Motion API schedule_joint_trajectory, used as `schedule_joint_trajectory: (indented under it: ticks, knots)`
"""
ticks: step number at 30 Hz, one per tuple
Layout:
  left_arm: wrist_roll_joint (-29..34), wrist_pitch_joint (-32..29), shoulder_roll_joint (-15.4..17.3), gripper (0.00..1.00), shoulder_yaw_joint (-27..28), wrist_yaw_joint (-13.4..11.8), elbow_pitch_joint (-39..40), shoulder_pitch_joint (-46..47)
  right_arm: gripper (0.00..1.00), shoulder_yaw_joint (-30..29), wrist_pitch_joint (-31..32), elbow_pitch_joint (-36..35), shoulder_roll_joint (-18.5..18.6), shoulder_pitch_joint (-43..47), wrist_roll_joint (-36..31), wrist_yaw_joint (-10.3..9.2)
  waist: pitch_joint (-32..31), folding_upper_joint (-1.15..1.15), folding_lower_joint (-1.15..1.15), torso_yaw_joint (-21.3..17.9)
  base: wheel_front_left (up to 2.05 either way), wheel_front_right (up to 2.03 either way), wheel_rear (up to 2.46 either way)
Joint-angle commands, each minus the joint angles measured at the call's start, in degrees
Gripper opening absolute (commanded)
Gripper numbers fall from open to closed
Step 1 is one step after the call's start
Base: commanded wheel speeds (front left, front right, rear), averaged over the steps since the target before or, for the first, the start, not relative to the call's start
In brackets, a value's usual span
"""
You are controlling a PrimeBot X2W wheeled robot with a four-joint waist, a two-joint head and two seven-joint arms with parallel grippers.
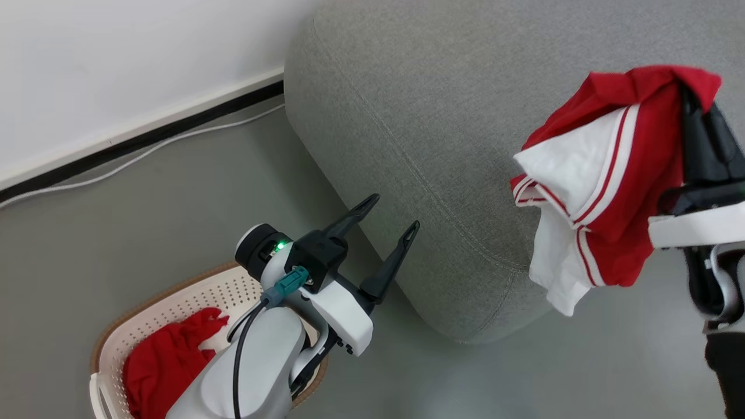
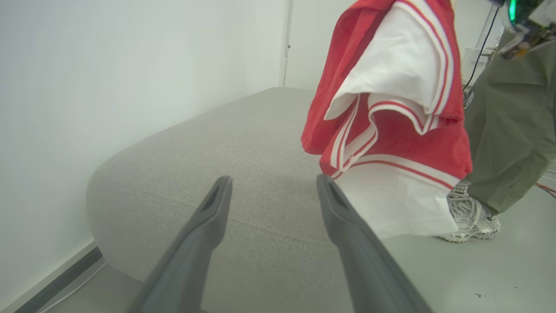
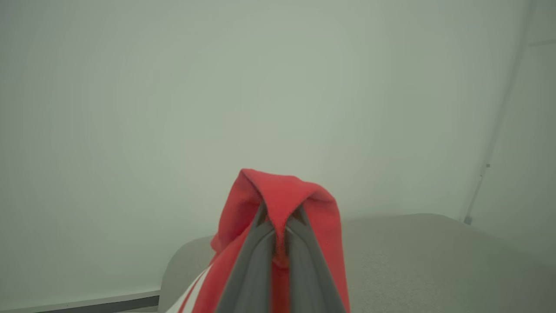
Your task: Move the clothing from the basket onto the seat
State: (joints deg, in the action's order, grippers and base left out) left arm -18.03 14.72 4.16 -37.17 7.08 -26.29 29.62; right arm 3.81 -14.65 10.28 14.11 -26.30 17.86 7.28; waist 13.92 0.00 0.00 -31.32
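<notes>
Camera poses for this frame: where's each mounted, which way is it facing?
Head: on the head, looking down at floor, sofa, basket; left hand open, right hand gripping a garment.
Left wrist: along its own spread fingers, across the sofa toward the wall; person's leg at right.
Right wrist: along its closed fingers, over the sofa at the wall.
Shared: all three show sofa and held garment.
</notes>
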Motion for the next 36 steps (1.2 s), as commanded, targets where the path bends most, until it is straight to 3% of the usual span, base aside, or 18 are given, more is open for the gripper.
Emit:
schedule_joint_trajectory:
  ticks: [1, 23, 30, 36]
  knots:
    - [0.58, 0.28, 0.73, 1.0, 1.37, 0.4, 1.61, 2.71, 0.0, -0.4, -0.35, -0.96, 1.61, -3.08, -0.31, 0.21, 3.34, 0.0, 0.0, 0.01, 0.0, 0.0, 0.0]
    - [2.51, 0.28, 2.72, 1.0, -6.3, 0.4, 1.89, 13.97, 0.0, -17.53, -0.35, 13.71, 10.85, -28.68, -5.5, 0.21, 24.21, 0.0, 0.0, 7.17, 0.0, 0.0, 0.0]
    - [3.04, 0.28, 2.71, 1.0, -7.86, 0.41, 4.21, 17.34, 0.0, -23.88, -0.35, 20.98, 14.77, -38.42, -11.22, 0.21, 28.04, 0.0, 0.0, 10.31, 0.0, 0.0, 0.0]
    - [3.27, 0.28, 2.13, 1.0, -8.21, 0.41, 6.2, 18.71, 0.0, -33.39, -0.35, 26.18, 18.31, -46.03, -18.7, 0.21, 30.18, 0.0, 0.0, 13.3, 0.0, 0.0, 0.0]
